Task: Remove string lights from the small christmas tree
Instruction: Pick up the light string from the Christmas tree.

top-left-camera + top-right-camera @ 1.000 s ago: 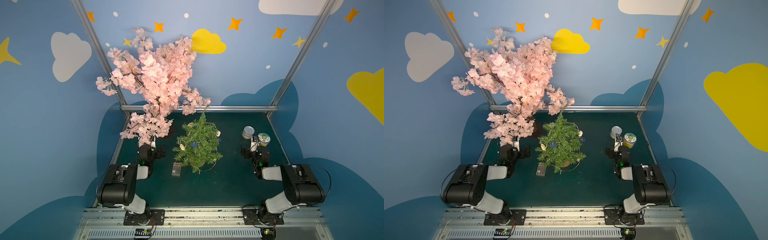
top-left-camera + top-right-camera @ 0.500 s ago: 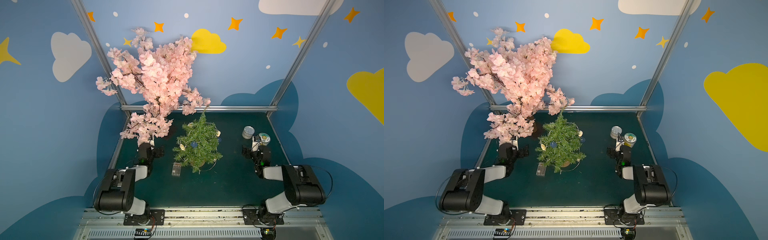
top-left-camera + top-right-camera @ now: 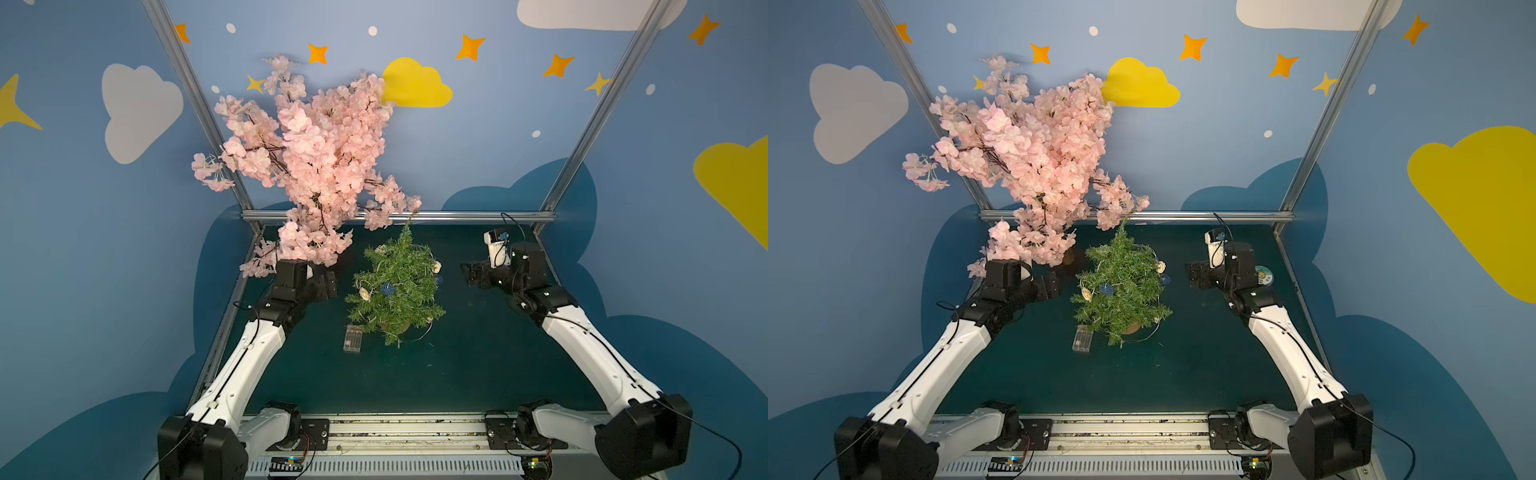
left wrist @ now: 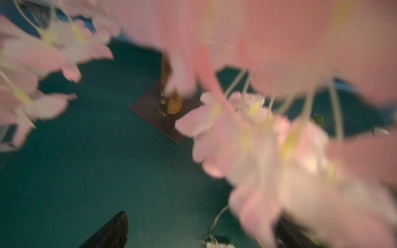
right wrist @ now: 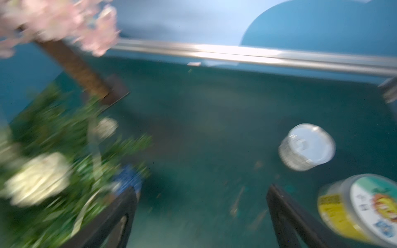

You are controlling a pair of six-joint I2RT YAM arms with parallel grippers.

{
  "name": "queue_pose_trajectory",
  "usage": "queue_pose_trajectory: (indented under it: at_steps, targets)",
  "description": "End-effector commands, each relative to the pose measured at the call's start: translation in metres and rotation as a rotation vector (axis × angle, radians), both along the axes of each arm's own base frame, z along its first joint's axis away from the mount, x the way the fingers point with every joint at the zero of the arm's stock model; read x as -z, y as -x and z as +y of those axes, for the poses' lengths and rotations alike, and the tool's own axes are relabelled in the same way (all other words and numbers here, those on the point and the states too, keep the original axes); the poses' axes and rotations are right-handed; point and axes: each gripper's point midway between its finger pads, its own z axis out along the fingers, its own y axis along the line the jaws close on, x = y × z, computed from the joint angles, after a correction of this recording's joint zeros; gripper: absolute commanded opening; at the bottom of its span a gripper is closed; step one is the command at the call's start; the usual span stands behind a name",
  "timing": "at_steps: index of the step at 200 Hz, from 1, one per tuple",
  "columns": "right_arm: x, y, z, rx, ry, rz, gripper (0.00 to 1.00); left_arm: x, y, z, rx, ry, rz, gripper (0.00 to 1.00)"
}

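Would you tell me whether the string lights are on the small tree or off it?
On it: the string lights wind through the small tree; only the battery box lies on the table.

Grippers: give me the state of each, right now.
Left gripper: open, holding nothing.
Right gripper: open, holding nothing.

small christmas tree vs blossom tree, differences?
The small christmas tree is green-needled, the blossom tree pink-flowered. The christmas tree is far shorter than the blossom tree. The christmas tree sits in a tan pot; the blossom tree's trunk meets a dark flat plate. Both stand on the green table.
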Motion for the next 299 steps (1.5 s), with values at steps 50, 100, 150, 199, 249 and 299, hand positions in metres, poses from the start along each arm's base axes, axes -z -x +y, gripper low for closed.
queue_pose_trajectory:
  at_steps: [50,100,150,199,249,299]
  targets:
    - [-0.061,0.099,0.059,-0.127,0.019,0.032,0.85,-0.030,0.073,-0.030,0.124,0.070,0.091,1.00]
    - [-0.092,0.127,0.129,-0.120,0.195,-0.111,0.85,-0.038,0.083,-0.042,0.162,0.081,0.078,1.00]
    - [-0.097,0.119,0.195,-0.079,0.249,-0.129,0.79,-0.039,0.087,-0.045,0.176,0.098,0.066,1.00]
    - [-0.091,0.114,0.220,-0.057,0.229,-0.089,0.71,-0.037,0.090,-0.045,0.190,0.104,0.045,1.00]
    - [-0.072,0.111,0.227,-0.029,0.277,-0.055,0.70,-0.031,0.090,-0.044,0.195,0.089,0.045,1.00]
    - [-0.052,0.102,0.232,0.000,0.305,-0.027,0.67,-0.029,0.091,-0.045,0.200,0.097,0.044,1.00]
